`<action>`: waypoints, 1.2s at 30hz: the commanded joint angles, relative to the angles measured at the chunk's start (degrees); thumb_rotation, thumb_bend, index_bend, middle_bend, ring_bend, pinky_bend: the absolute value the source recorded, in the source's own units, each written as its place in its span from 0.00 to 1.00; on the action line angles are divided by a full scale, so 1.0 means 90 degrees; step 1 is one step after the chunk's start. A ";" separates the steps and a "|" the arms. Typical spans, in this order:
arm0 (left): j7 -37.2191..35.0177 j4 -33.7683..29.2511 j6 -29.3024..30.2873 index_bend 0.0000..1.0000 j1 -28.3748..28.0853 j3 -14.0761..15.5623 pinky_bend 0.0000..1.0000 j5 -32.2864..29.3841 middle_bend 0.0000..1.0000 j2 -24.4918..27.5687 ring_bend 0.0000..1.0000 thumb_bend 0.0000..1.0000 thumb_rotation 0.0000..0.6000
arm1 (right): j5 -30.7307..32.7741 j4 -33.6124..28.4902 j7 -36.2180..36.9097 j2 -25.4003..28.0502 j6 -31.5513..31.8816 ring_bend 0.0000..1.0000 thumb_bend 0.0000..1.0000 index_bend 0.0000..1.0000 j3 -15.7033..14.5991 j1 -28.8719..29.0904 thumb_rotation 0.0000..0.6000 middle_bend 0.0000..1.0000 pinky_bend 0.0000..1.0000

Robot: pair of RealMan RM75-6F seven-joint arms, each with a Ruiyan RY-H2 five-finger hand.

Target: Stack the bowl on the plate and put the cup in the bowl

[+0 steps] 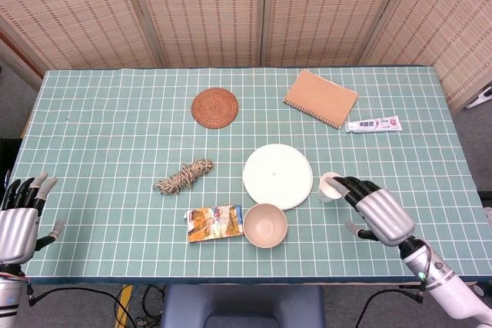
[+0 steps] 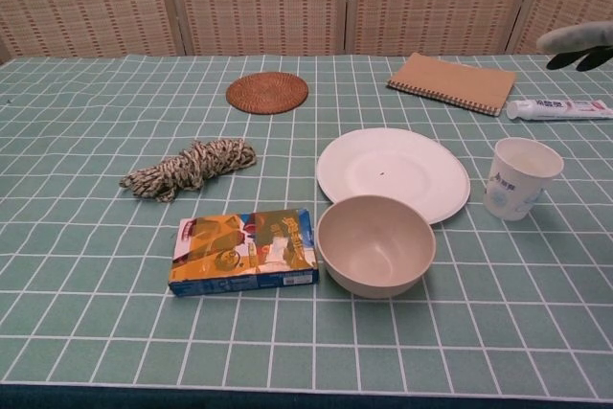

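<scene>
A beige bowl [image 1: 265,225] [image 2: 375,244] stands on the green checked cloth just in front of a white plate [image 1: 277,176] [image 2: 393,172]. A white paper cup [image 1: 329,185] [image 2: 518,177] stands upright to the plate's right. My right hand [image 1: 374,209] hovers beside the cup with fingers spread and nothing in it; its fingertips [image 2: 577,43] show at the chest view's right edge, above the cup. My left hand [image 1: 21,220] rests off the table's left front corner, fingers apart and holding nothing.
A colourful snack box [image 1: 214,223] lies left of the bowl. A rope bundle [image 1: 184,176], a woven coaster [image 1: 214,107], a brown notebook [image 1: 320,97] and a toothpaste tube [image 1: 373,124] lie further back. Bamboo screens stand behind the table.
</scene>
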 commanded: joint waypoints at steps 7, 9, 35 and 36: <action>0.0029 -0.0033 0.0057 0.12 0.0051 0.0011 0.03 -0.0010 0.03 0.0002 0.09 0.29 1.00 | -0.0564 0.0066 -0.0122 -0.0438 -0.1111 0.13 0.25 0.04 -0.0224 0.0975 1.00 0.12 0.28; 0.0039 -0.0038 0.0068 0.12 0.0057 0.0010 0.03 -0.0008 0.03 0.0001 0.09 0.29 1.00 | -0.0652 0.0161 -0.0156 -0.0576 -0.1231 0.13 0.25 0.05 -0.0275 0.1112 1.00 0.12 0.28; -0.0003 -0.0026 0.0081 0.12 0.0074 -0.0010 0.03 0.0015 0.03 0.0001 0.09 0.29 1.00 | -0.0801 0.1678 -0.0497 -0.2041 -0.1111 0.00 0.28 0.33 -0.0550 0.1707 1.00 0.09 0.11; -0.0006 -0.0022 0.0078 0.12 0.0076 -0.0010 0.03 0.0010 0.03 0.0000 0.09 0.29 1.00 | -0.0799 0.1722 -0.0481 -0.2092 -0.1119 0.00 0.28 0.33 -0.0558 0.1733 1.00 0.09 0.11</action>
